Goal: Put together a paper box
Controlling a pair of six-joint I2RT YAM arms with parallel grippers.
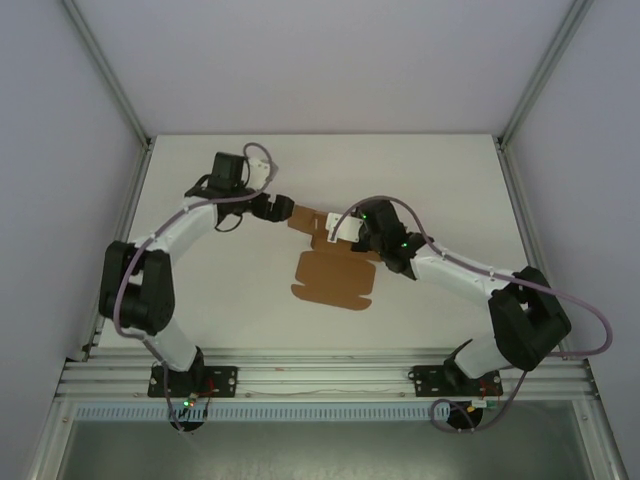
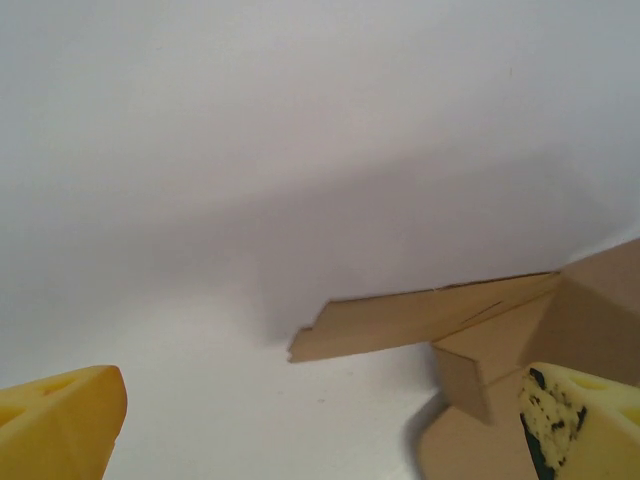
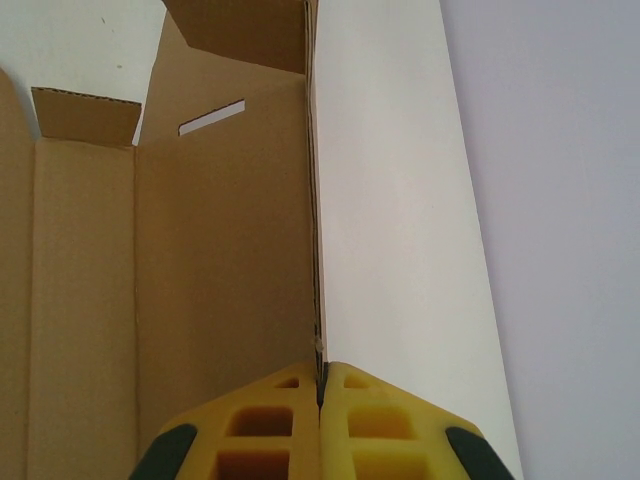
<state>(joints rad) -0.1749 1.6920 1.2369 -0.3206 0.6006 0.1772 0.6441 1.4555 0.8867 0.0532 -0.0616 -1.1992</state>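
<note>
The paper box point(image 1: 335, 280) lies in the middle of the table as a brown die-cut sheet, its far part folded up. My right gripper point(image 1: 350, 232) is shut on one raised panel of it. In the right wrist view the yellow fingers point(image 3: 322, 385) pinch that panel's edge, brown on the left face point(image 3: 220, 260) and white on the right. My left gripper point(image 1: 275, 210) hovers at the box's far left end, open. The left wrist view has its fingertips point(image 2: 60, 425) far apart, with a cardboard flap point(image 2: 430, 315) just ahead and nothing between them.
White table point(image 1: 200, 300) with grey walls left, right and behind. An aluminium rail point(image 1: 320, 375) runs along the near edge by the arm bases. Open table surface lies left and right of the box.
</note>
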